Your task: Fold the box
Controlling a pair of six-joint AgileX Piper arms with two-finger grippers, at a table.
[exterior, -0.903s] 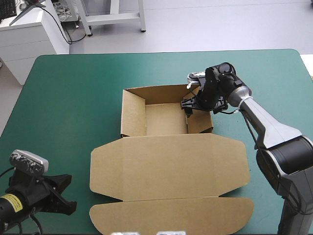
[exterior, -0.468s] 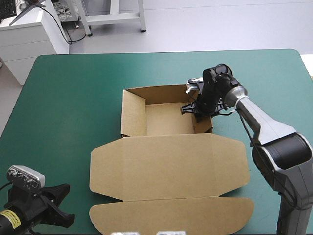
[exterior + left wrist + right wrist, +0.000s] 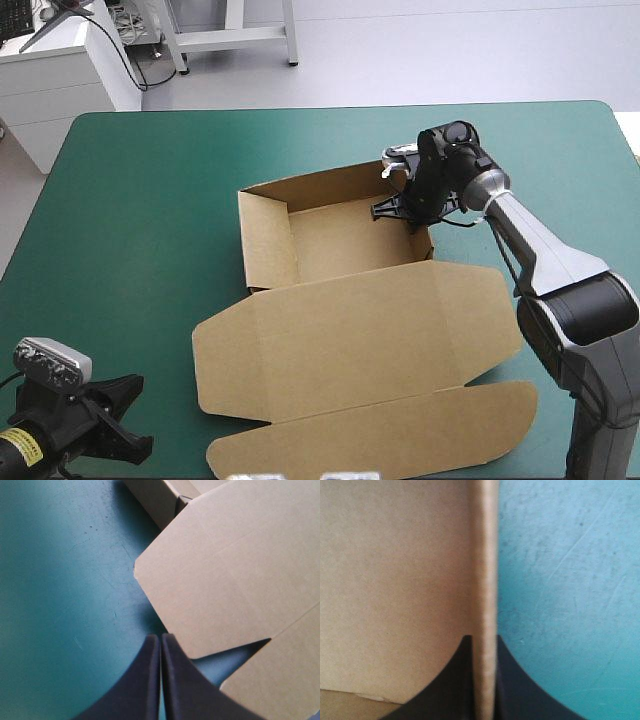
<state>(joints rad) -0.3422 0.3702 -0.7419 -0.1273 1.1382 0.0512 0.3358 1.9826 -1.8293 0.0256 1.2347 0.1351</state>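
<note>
Right wrist view: right tool (image 3: 484,639) pinches the box (image 3: 395,580); left tool (image 3: 160,639) clenched empty.

Left wrist view: box (image 3: 235,565) lid runs out of frame on two sides, and only a corner of the tray wall shows. The finger bases of the left gripper (image 3: 160,639) are cut off. High view: that arm is cropped at the near-left corner of the counter (image 3: 150,220). The tips of the right gripper (image 3: 398,208) are hidden behind the box's right wall and its own wrist, so the pinch isn't readable from there. Right wrist view: the wall edge between the fingers (image 3: 445,690) is blurred. Board fills one side with no outline.
</note>
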